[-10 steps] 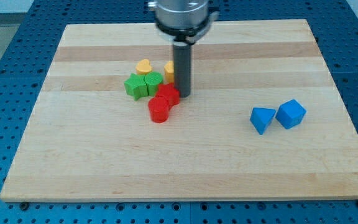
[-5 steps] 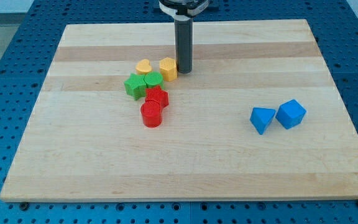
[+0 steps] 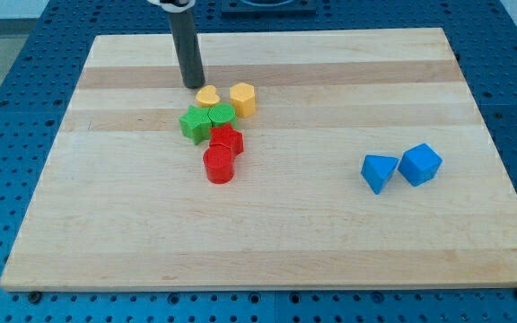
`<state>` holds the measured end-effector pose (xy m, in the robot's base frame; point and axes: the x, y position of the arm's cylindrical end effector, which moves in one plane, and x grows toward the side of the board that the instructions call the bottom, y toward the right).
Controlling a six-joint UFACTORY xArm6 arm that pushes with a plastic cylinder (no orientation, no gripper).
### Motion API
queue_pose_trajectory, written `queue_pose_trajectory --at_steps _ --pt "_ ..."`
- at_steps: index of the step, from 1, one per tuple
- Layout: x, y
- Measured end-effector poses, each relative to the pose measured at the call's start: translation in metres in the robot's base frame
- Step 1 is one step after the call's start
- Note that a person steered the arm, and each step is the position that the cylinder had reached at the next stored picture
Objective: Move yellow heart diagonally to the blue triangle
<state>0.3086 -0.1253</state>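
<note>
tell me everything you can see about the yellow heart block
The yellow heart is a small, matte, orange-yellow block lying flat on the wooden board, at the top of the cluster left of centre. The yellow hexagonal block sits just to its right, the green blocks right below it. My tip stands at its upper left, very close.

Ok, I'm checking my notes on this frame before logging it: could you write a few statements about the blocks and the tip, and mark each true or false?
1. My tip sits just up and left of the yellow heart. True.
2. The blue triangle lies at the view's left. False: it lies at the right, beside the blue cube.
3. The red cylinder is below the red star. True.
4. The yellow heart touches the blue triangle. False: they are far apart.
</note>
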Motion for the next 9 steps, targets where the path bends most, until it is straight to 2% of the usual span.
queue_pose_trajectory --at_steps 1,2,3,5,7,9 --pt "0.018 -0.034" --pt "0.041 -0.031" --pt "0.041 -0.03" --pt "0.047 0.015" --pt "0.049 0.124" --pt "0.045 0.127"
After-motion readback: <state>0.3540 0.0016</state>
